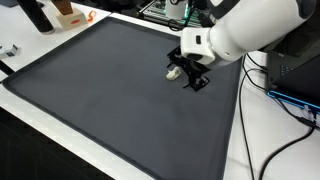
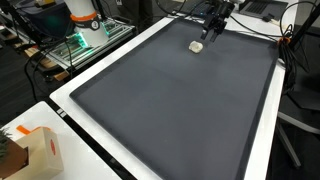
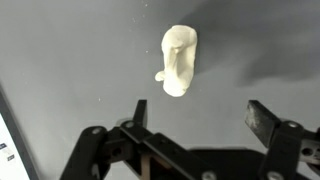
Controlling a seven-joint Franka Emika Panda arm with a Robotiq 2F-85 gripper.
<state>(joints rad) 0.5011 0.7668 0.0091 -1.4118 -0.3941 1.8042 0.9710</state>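
Observation:
A small cream-white lumpy object (image 3: 178, 60) lies on the dark grey mat (image 3: 70, 60). It shows in both exterior views (image 1: 175, 72) (image 2: 197, 46). My gripper (image 3: 202, 112) is open and empty, its two black fingers spread wide just above the mat, with the object lying a little beyond the fingertips. In an exterior view the gripper (image 1: 194, 76) hovers right beside the object, and it also shows at the far end of the mat (image 2: 213, 25).
The mat (image 1: 100, 90) covers most of a white table (image 2: 70, 120). Cables (image 1: 285, 110) hang at the table's side. A cardboard box (image 2: 35, 150) stands at one corner. A shelf with an orange-white robot arm base (image 2: 85, 20) stands beyond the edge.

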